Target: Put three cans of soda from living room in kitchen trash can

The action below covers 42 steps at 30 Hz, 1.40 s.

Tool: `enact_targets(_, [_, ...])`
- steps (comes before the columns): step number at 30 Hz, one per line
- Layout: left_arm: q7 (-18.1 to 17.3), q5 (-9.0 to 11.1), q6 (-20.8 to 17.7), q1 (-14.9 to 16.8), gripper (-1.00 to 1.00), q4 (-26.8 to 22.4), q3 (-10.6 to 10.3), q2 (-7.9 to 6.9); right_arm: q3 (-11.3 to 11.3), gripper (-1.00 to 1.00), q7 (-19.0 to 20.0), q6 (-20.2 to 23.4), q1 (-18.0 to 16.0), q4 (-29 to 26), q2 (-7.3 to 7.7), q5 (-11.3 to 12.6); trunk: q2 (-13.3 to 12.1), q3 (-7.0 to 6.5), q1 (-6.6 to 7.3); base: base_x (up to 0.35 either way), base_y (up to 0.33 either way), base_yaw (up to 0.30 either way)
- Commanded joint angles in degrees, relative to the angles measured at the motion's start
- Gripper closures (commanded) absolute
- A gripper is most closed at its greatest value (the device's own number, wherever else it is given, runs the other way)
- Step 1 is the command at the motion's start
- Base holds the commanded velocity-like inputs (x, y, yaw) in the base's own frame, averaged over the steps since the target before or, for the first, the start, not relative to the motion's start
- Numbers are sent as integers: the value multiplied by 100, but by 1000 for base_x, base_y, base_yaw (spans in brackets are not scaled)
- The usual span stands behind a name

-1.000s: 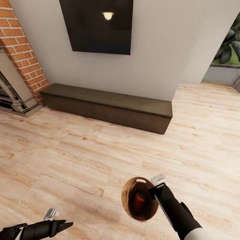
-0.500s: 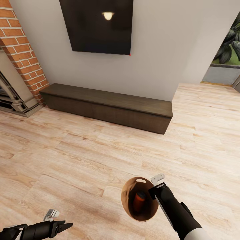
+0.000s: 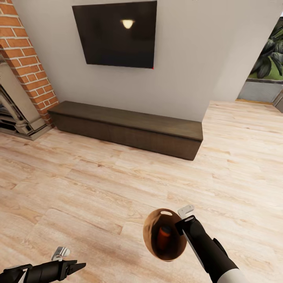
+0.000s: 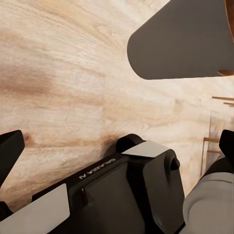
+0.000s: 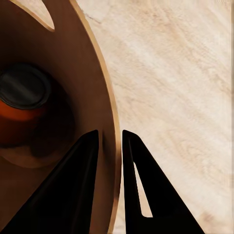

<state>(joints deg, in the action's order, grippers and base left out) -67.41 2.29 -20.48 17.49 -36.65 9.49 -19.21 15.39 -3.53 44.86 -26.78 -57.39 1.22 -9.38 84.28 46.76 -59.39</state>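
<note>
The right gripper (image 3: 182, 225) is clamped on the rim of the bin (image 3: 151, 236), one finger inside the wall and one outside, and it holds the bin up off the wood floor (image 3: 98, 184) at the robot's lower right. In the right wrist view the two dark fingers (image 5: 78, 185) pinch the thin tan edge of the bin (image 5: 105, 97) between them. Down in the brown interior sits an orange-red soda can (image 3: 164, 236), standing on the bottom with its dark top (image 5: 24, 87) facing up. The oval hand slot (image 3: 166, 213) shows near the far rim. The left gripper (image 3: 74, 267) hangs low at the robot's left, well apart from the bin, fingers spread wide apart and carrying nothing. Ahead, a long dark low cabinet (image 3: 129, 129) runs along the pale wall, under a black screen (image 3: 116, 33). A brick column (image 3: 27, 63) stands at the left, and green plants (image 3: 269, 55) show through the opening at the far right.
</note>
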Motion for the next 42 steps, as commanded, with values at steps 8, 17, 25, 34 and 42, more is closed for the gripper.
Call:
enact_targets(8, [0,0,0,0,-100,0,-3,2,-13,100,36,-3,-2,-79,1,50,0,-75,0,0,0,0])
enact_targets(17, [0,0,0,0,-100,0,-6,4,-47,100,43,-3,-2,-207,10,56,0,-159,0,0,0,0])
enact_targets(25, [0,0,0,0,-100,0,-8,5,-59,100,45,-3,-2,-249,24,58,0,-234,0,0,0,0])
enact_targets(34, [0,0,0,-1,-100,0,-8,4,-62,100,46,-3,-2,-255,36,59,0,-318,0,0,0,0])
enact_targets(42, [0,0,-2,0,-100,0,-7,2,-62,100,46,-3,-2,-255,41,59,0,-392,0,0,0,0])
